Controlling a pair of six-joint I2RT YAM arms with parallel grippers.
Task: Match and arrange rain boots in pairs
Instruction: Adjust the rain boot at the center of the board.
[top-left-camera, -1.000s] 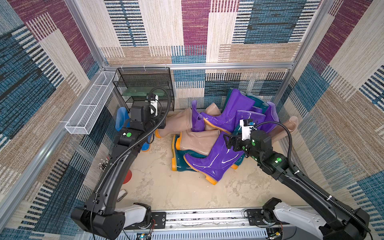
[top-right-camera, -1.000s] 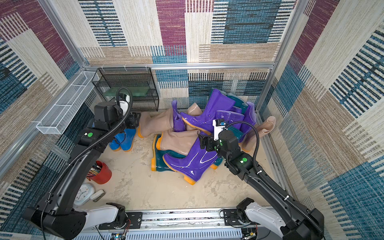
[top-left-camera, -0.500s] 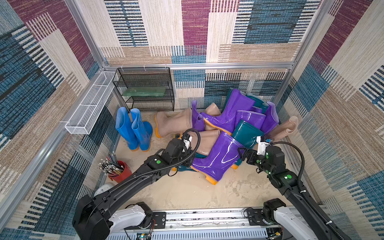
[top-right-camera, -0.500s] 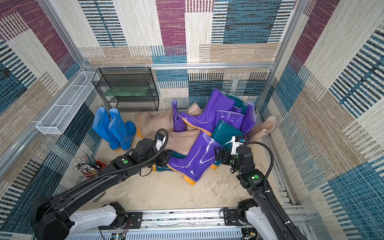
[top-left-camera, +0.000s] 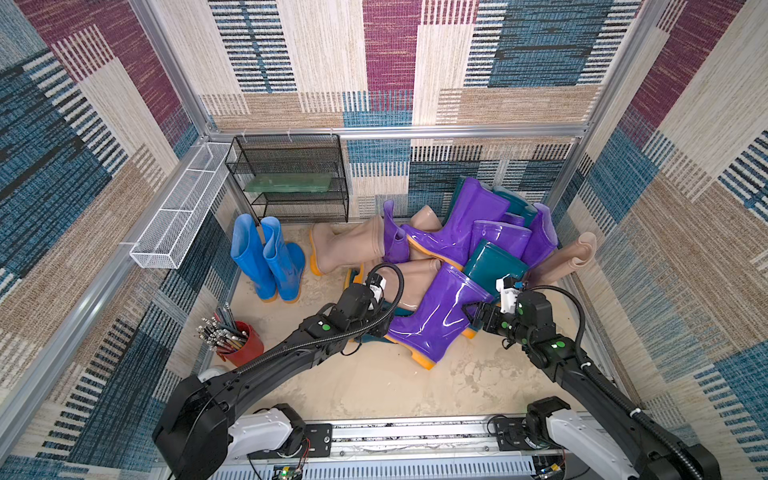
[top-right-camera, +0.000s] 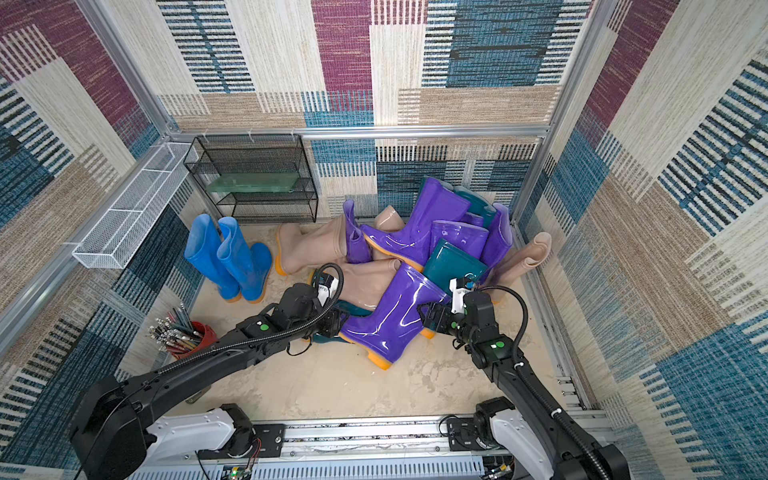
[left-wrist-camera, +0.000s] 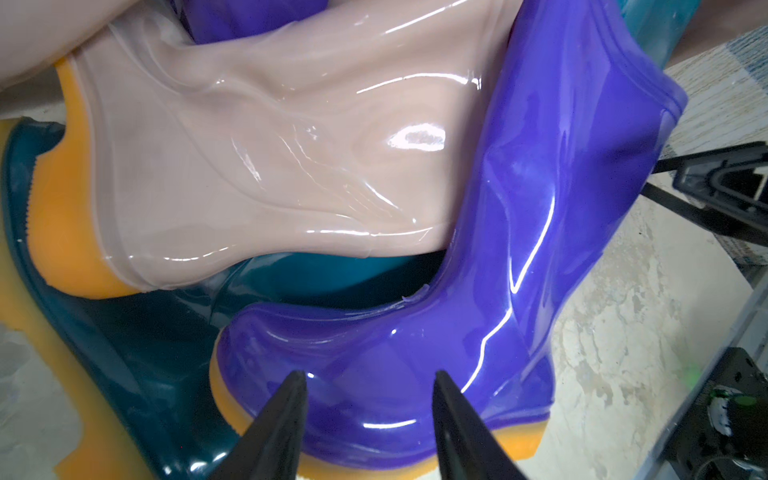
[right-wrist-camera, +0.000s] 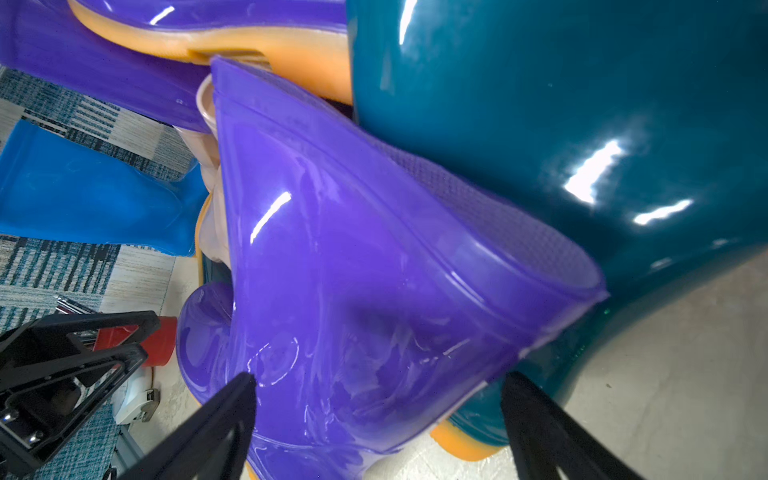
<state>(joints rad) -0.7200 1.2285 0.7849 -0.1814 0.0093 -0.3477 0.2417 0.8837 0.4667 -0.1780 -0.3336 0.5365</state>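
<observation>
Front purple boot (top-left-camera: 436, 320) lying mid-frame in both top views, my left jaws half-open at its toe, my right jaws spread wide astride its shaft, neither clamped

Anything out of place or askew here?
Yes. Only the two bright blue rubber boots stand upright together. The glossy purple, beige and dark teal boots lie toppled in a heap, the nearest purple boot tilted across a beige one.

Beige floor (top-left-camera: 374, 386) bearing black mesh rack (top-left-camera: 286, 145); 2 blue boots (top-left-camera: 282, 266) upright just before rack, jumbled boot pile (top-left-camera: 436, 245) beside rack, red cup (top-left-camera: 245, 347) well apart from rack.
</observation>
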